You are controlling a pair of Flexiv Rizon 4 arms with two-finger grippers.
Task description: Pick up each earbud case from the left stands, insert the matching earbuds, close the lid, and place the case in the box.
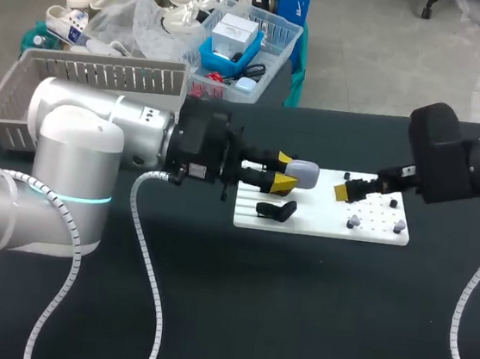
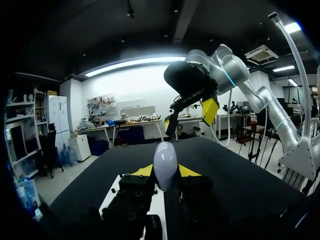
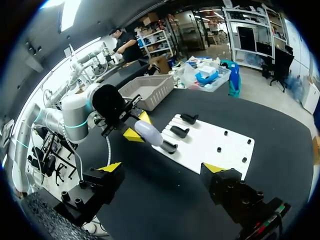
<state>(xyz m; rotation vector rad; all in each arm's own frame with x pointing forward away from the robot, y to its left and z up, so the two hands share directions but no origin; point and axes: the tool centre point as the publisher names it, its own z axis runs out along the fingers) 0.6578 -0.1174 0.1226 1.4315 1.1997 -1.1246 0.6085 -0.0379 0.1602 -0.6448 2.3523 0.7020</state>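
Head view: our left gripper (image 1: 286, 174) pinches the pale earbud case (image 1: 304, 175) from both sides, over the edge of the white board (image 1: 321, 225). The case's long axis runs on from the fingers. Its rounded end points at our right gripper (image 1: 347, 191), which is near but apart. A black stand (image 1: 276, 210) sits on the board just beside the case.

Left wrist view: the case (image 2: 165, 159) juts ahead between the yellow tips, free end away from the wrist.

Right wrist view: the right gripper's fingers (image 3: 111, 167) are spread wide, gripping nothing. The case (image 3: 149, 133) slants towards the board (image 3: 220, 137).
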